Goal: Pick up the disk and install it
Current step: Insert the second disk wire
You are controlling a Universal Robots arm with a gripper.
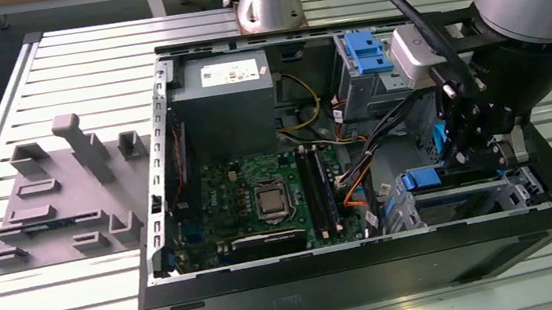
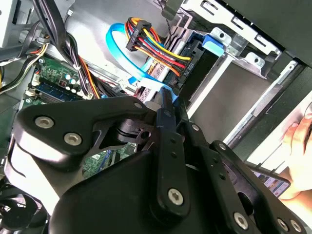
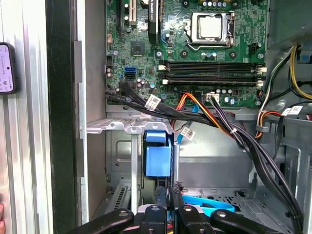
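Observation:
The disk (image 3: 158, 157) stands on edge in a slot of the metal drive cage (image 3: 122, 127), at the corner of the open computer case (image 1: 377, 270) on the exterior view's right. Its blue bracket faces the first wrist camera. In the exterior view the blue end of the disk (image 1: 423, 180) sits at the top of the cage. My gripper (image 3: 168, 189) reaches down into the case, fingers close together on the end of the blue cable. In the second wrist view the gripper (image 2: 168, 100) pinches that cable end, and the disk's blue tab (image 2: 214, 43) shows at the far end.
Power and data cables (image 3: 229, 126) run over the cage beside the motherboard (image 1: 260, 197). A second blue bracket (image 1: 364, 51) sits in the upper bay. The grey fixture block (image 1: 56, 192) lies left of the case. A person's hand (image 2: 297, 141) is near the case's outer edge.

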